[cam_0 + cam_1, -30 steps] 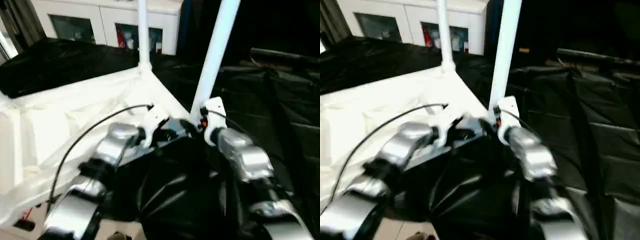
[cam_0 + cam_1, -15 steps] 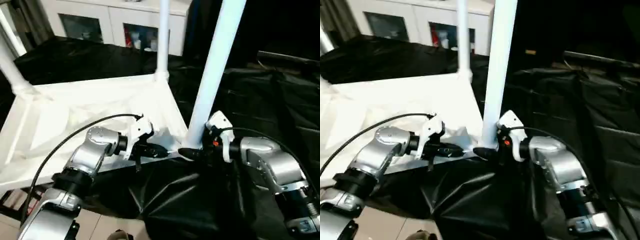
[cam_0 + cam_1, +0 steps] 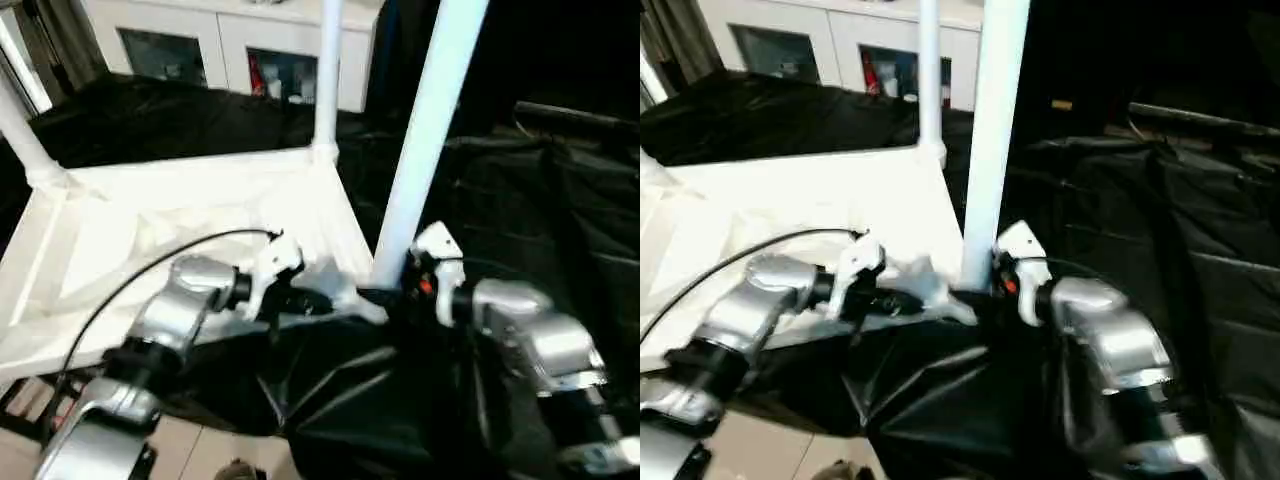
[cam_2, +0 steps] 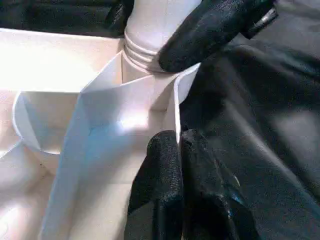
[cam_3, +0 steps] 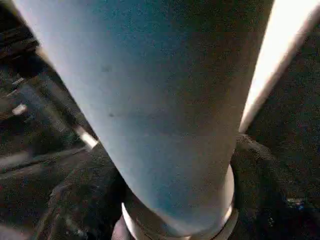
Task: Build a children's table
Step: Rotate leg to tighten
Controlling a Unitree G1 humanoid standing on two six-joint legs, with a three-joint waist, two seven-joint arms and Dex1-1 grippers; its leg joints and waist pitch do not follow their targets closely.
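- since half a second ago the head camera has shifted only slightly; both grippers stay at the near right corner of the overturned white plastic rectangular table top (image 3: 190,215), and the right forearm now sits a little lower in the picture.
- the table top lies underside up on black plastic sheeting (image 3: 560,210), its ribs and diagonal braces facing up.
- the near long white tapered tube leg (image 3: 425,130) stands upright in the round corner socket (image 4: 145,52) at that corner, leaning slightly to the right.
- the right gripper (image 3: 385,297) is clamped on the base of this leg just above the socket; in the right wrist view the leg (image 5: 150,100) rises between its two black fingers (image 5: 85,200).
- the left gripper (image 4: 179,165) has its fingers pressed together on the thin outer wall of the table top, just beside the socket; a black fingertip (image 4: 210,30) of the right gripper touches the leg's ringed base in that view.
- a second white leg (image 3: 327,75) stands upright in the far right corner, and a third white leg (image 3: 20,135) rises at the far left corner.
- a black cable (image 3: 150,280) arcs over the left forearm across the table top.
- white cabinets with glass doors (image 3: 215,45) stand behind, well apart from the work.
- crumpled black sheeting (image 3: 350,400) bunches between the two silver forearms, covering the near edge below the corner.
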